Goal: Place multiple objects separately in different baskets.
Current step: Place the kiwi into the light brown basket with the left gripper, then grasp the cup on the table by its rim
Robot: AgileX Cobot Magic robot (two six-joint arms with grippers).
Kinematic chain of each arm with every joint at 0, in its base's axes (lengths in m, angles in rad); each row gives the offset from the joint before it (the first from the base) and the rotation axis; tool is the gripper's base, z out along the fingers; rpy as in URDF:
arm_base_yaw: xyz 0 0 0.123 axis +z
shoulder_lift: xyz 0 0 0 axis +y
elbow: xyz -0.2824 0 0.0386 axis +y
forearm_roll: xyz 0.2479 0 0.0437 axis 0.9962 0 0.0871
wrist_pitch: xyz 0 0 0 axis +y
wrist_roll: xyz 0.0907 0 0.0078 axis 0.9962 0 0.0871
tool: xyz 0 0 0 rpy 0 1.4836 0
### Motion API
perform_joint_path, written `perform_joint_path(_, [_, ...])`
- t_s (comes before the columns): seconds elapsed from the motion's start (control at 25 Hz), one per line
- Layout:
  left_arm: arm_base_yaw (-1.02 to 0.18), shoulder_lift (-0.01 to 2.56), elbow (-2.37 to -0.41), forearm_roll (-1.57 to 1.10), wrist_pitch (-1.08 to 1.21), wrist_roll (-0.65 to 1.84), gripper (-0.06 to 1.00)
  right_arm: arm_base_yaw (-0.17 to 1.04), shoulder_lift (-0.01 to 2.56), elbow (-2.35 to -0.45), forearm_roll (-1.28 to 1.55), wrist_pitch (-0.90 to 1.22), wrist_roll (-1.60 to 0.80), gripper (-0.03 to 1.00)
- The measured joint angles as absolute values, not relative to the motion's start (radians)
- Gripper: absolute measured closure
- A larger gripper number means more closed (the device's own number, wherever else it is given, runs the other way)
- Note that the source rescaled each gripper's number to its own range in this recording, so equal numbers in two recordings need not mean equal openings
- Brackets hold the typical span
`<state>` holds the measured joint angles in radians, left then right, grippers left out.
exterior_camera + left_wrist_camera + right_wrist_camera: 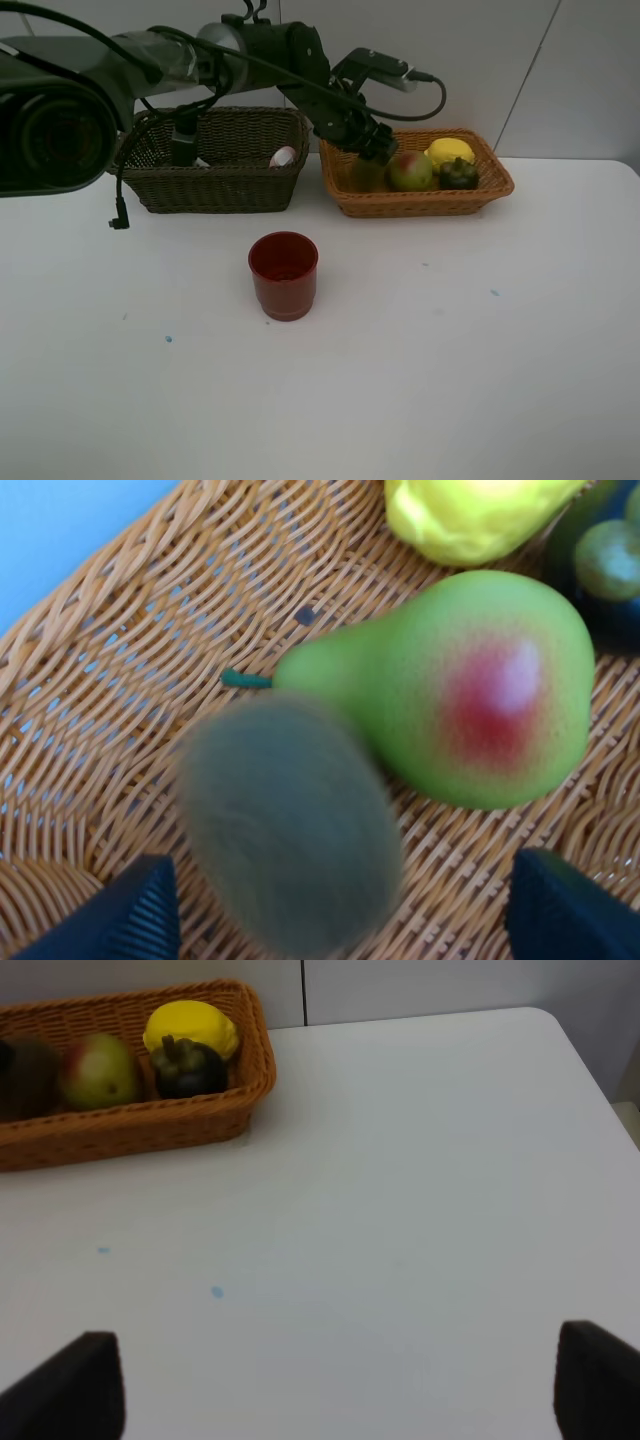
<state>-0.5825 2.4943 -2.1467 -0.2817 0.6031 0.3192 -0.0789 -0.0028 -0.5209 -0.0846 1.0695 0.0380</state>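
The left gripper (335,915) is over the tan basket (120,680). Its fingers (130,920) are spread wide and let go. The kiwi (290,835) is blurry, right between the fingers, not touching them. The pear (470,690) lies just past it. The right gripper (340,1390) hangs wide open, holding nothing, over the table (400,1210).

Our left arm (290,60) is black, wrapped partly in grey, trailing black cables (120,190); fingers (120,920) ribbed black.
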Motion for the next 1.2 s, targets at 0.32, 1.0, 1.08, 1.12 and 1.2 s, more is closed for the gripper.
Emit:
perform_joint_path(0.32, [-0.582,2.494,-2.147,-0.282,0.603,0.318,0.08,-0.079,-0.003,-0.521,-0.085,1.07,0.038,0.04])
perform_joint_path(1.0, [-0.582,2.494,-2.147,-0.282,0.648,0.318,0.08,-0.079,-0.003,-0.521,-0.085,1.07,0.038,0.04])
perform_joint_path(1.08, [-0.582,2.494,-2.147,-0.278,0.683,0.318,0.08,-0.079,-0.003,-0.521,-0.085,1.07,0.038,0.04])
perform_joint_path(1.12, [-0.584,2.494,-2.147,-0.268,0.702,0.318,0.08,-0.079,-0.003,-0.521,-0.085,1.07,0.038,0.04])
perform_joint_path(1.2, [-0.59,2.484,-2.147,-0.236,0.745,0.318,0.08,-0.079,-0.003,-0.521,-0.085,1.07,0.038,0.04])
